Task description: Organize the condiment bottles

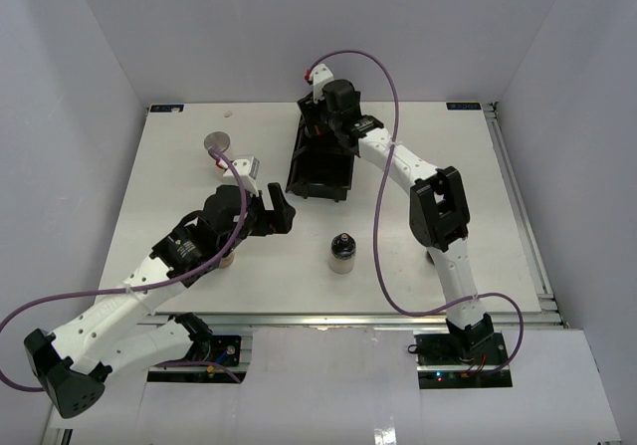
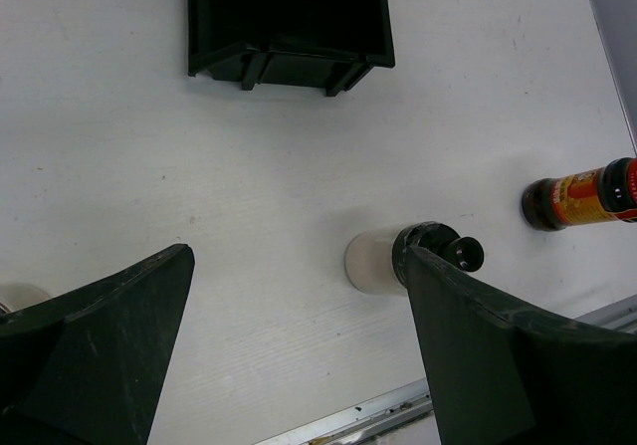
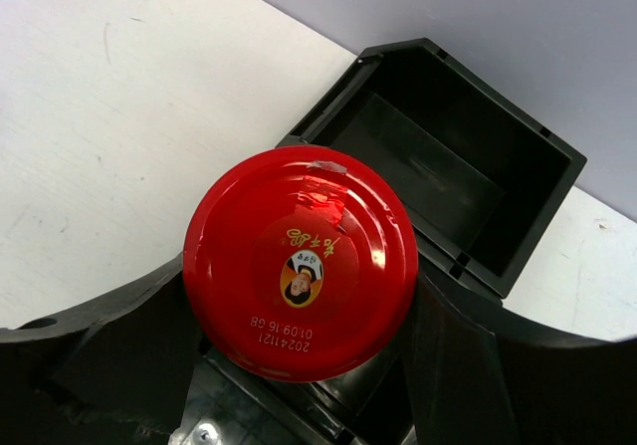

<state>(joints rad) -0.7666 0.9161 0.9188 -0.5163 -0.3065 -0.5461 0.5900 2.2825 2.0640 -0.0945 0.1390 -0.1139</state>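
The body of the red-capped bottle [image 3: 299, 266] is hidden under its own cap in the right wrist view. It is clamped between the jaws of the right gripper [image 3: 299, 311], above the black tray [image 3: 518, 156]. Only one tray compartment is seen clearly there, and it is bare. In the top view the tray is largely covered by the right arm, and what lies in its dark interior cannot be made out.

The left gripper [image 2: 299, 266] is held over the table [image 2: 149, 146] with its jaws wide apart and nothing gripped. A pale bottle with a dark cap [image 2: 373, 261] is partly hidden behind one finger. An amber-brown bottle [image 2: 567, 196], standing upright and cut off at the frame edge, is shown only by the left wrist view. A cream bottle with a grey lid [image 1: 217, 146] is shown only from above, at the table's far left.
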